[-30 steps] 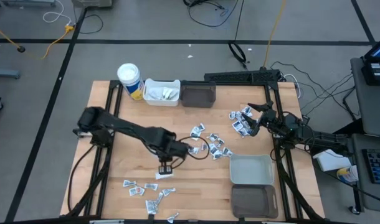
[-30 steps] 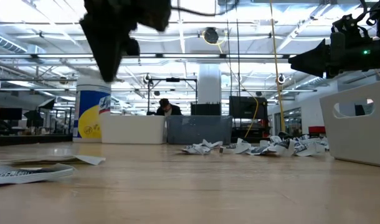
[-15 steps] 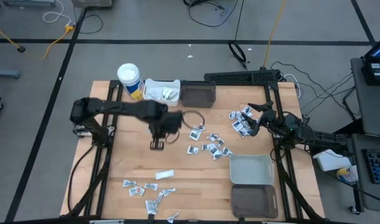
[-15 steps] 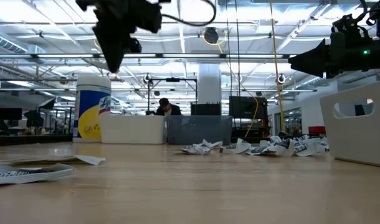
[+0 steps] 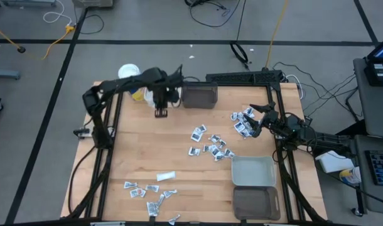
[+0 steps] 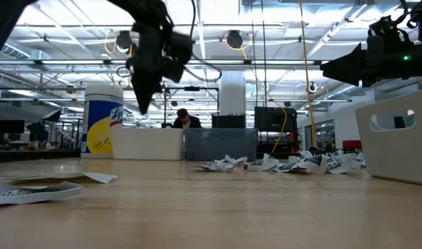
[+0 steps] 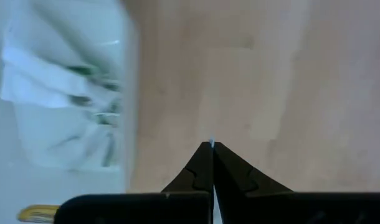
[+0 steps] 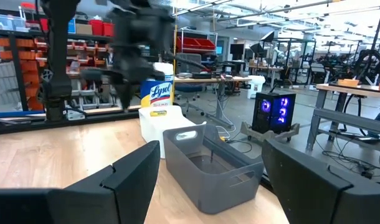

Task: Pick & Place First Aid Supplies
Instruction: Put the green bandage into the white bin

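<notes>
The supplies are small white and silvery packets. They lie in loose clusters at the table's middle (image 5: 210,147), at its right side (image 5: 243,122) and near its near-left corner (image 5: 147,191). One long white sachet (image 5: 166,176) lies flat on its own. More packets (image 7: 59,93) lie in the white bin (image 5: 163,93) at the far edge. My left gripper (image 5: 161,112) hangs raised, pointing down, just on the near side of that bin, shut with a thin white sliver between its tips. My right gripper (image 5: 257,119) hovers open above the right cluster. My left gripper is shut from above, fingers pointing down, on something thin and white, of which only an edge (image 7: 212,144) shows between the fingertips. It is lifted clear of the table. Which packet it is and what part is pinched do not show.
A white canister with a yellow band (image 5: 130,72) stands at the far-left corner, beside the white bin. A dark grey bin (image 5: 199,95) stands to the bin's right. A light grey bin (image 5: 253,171) and a dark bin (image 5: 256,202) sit near the right near corner. Bare wood lies between.
My left gripper has risen from the long white sachet on the near part of the table. It has swung toward the far edge and is still moving beside the white bin. The sachet has stayed where it lay.
</notes>
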### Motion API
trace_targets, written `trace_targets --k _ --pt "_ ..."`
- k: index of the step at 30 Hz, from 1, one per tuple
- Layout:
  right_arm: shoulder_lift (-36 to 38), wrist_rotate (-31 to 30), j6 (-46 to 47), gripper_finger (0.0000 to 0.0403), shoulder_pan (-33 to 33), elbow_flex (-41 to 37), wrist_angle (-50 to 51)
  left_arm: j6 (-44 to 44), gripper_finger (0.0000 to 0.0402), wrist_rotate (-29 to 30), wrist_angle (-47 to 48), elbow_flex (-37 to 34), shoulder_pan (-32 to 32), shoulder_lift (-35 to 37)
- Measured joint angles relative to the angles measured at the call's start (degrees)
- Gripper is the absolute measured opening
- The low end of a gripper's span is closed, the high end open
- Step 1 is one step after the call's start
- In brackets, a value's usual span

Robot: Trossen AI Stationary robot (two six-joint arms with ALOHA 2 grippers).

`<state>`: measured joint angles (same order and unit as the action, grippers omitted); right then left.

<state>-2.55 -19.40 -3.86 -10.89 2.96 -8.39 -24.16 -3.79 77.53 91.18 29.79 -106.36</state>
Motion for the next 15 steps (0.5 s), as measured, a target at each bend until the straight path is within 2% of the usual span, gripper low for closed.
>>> trace_targets --k 9,15 --pt "0.0 0.0 0.0 0.0279 0.01 0.01 -0.02 -4.37 0.0 2.38 3.87 14.63 7.98 -11.46" --pt "0.0 0.0 0.0 0.0279 0.0 0.0 -0.01 -5.7 0.0 2.4 5.48 22.48 11.08 -15.74"
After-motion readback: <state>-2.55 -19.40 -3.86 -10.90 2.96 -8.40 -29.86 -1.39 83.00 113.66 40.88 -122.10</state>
